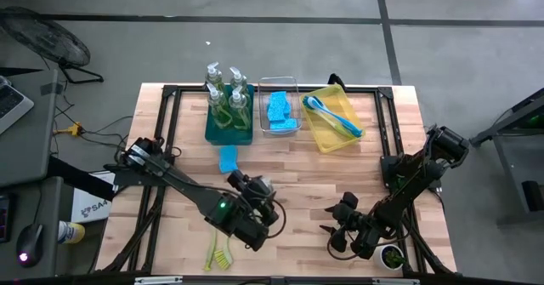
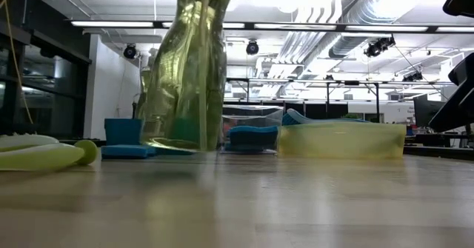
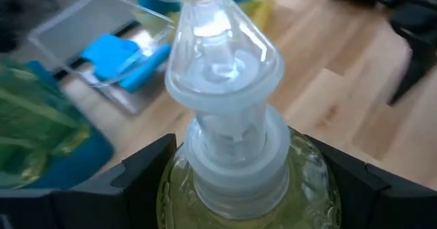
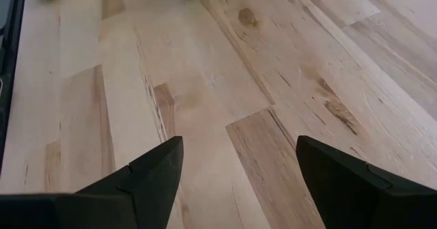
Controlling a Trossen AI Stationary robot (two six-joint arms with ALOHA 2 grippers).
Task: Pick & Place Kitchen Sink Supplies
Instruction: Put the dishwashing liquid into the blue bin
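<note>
Your left gripper [image 3: 232, 181] is clamped around a soap bottle [image 3: 229, 130] over the middle of the table, well short of the teal bin [image 1: 228, 130]. Your right gripper [image 4: 235, 174] hangs with fingers spread over bare wood, grasping nothing.

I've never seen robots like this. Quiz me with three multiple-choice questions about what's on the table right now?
1. Where is the loose blue sponge?
A. in the yellow bin
B. on the table beside the teal bin
C. in the right gripper

2. What colour are the brushes in the yellow bin?
A. blue
B. red
C. black

3. What is the left gripper doing?
A. hanging open and empty
B. gripping a soap bottle
C. holding a brush

Answers: B, the sponge lies on bare wood by the teal bin; A, blue handles show against the yellow; B, its fingers sit on both sides of the bottle.
</note>
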